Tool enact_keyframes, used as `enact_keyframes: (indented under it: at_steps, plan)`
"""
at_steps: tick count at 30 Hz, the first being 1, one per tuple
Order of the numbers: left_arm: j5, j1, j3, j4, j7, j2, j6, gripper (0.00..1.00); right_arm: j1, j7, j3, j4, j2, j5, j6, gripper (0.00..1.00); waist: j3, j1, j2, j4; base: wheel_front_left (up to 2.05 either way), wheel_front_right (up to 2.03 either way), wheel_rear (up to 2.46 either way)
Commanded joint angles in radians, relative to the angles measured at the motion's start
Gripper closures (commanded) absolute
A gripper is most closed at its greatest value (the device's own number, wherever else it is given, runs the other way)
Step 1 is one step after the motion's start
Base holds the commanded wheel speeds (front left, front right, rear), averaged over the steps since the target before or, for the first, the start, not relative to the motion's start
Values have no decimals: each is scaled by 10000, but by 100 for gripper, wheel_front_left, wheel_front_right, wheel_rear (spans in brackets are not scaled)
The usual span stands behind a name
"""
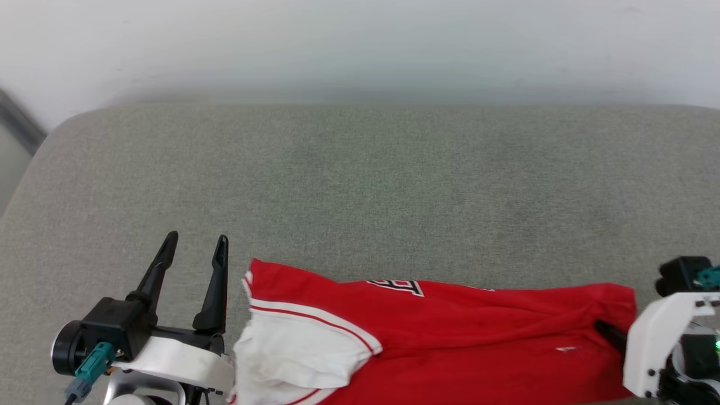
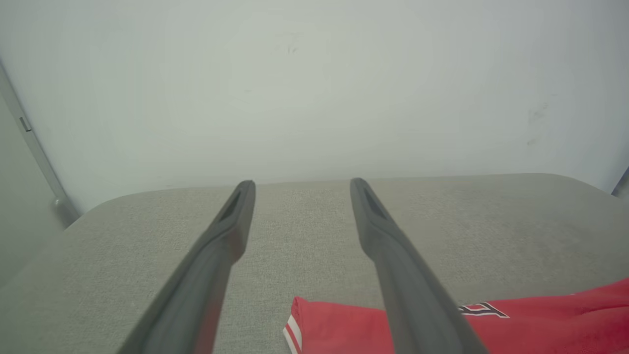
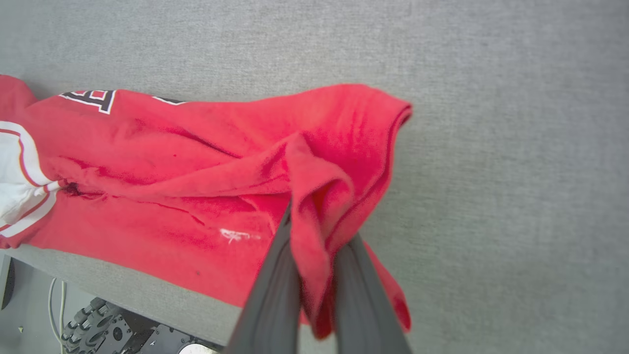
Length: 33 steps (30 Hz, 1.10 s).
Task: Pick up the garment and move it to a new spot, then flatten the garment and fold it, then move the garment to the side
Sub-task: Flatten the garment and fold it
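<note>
While right fingers (image 3: 275, 295) clench the garment (image 1: 450, 337) at 4 o'clock, left fingers (image 1: 216, 281) hang released
One-sided pull may drag it off the bench (image 1: 360, 185) edge

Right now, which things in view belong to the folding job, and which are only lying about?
Job: red jersey T-shirt; right gripper, shut on a fold of it; left gripper, open, beside it.
Not the job: grey cushioned surface; white wall; wheel and cable below the edge.
</note>
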Motion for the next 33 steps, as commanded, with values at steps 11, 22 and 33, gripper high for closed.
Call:
enact_keyframes:
  at_steps: [11,22,33]
  plan:
    - [-96,386,-122,30,7,-97,137,0,696,892,-2596,-615,57,-212,-4,100,-557,0,-1,-368,0,0,0]
    - [-79,221,-209,-89,130,-28,120,0,314,2836,-2263,-1194,1855,3282,-4,100,-532,0,-1,-144,0,0,0]
    - [-76,-363,-457,70,25,-446,-202,0,-193,1607,176,400,1996,7028,-2,100,70,0,-1,948,0,0,0]
